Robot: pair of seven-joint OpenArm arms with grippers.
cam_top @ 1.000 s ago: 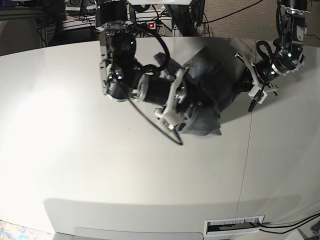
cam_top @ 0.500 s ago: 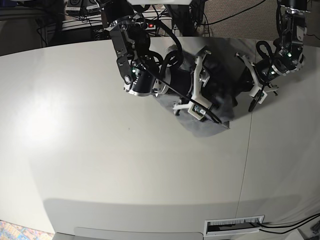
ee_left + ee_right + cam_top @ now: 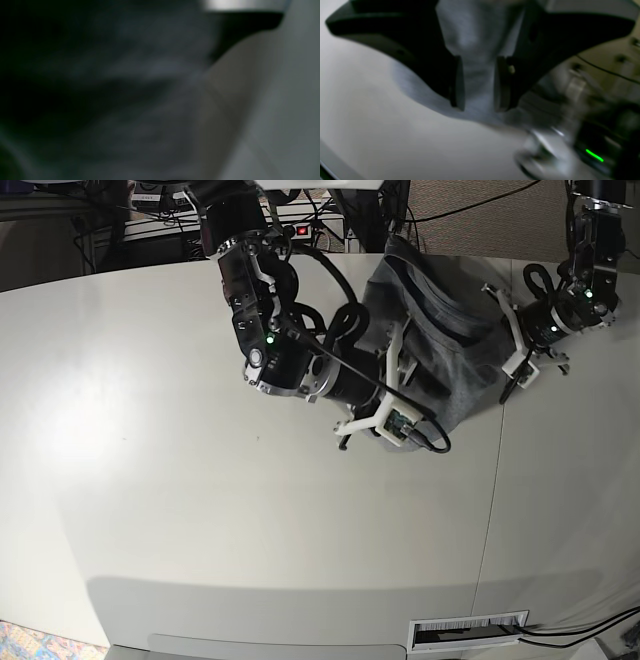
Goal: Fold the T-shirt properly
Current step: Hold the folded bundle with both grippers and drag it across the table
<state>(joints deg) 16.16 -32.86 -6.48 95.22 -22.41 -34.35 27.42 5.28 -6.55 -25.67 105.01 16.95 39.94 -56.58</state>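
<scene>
T-shirt [image 3: 440,340] bunched on far part of table [image 3: 200,510], stretched between both arms. Right gripper [image 3: 477,82]: jaws parted, grey fabric filling gap between pads [image 3: 458,82]; whether pads actually pinch it, cannot tell. Left gripper [image 3: 512,370]: jaws closed, at shirt's edge; whether cloth is clamped, cannot tell. Left wrist view blurred, dark cloth just ahead.

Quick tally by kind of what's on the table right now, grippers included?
T-shirt: 1, grey, bunched at the far edge of the table
Grippers: 2, the right gripper with jaws apart over the fabric, the left gripper at the shirt's other side
Table: 1
Total: 4
</scene>
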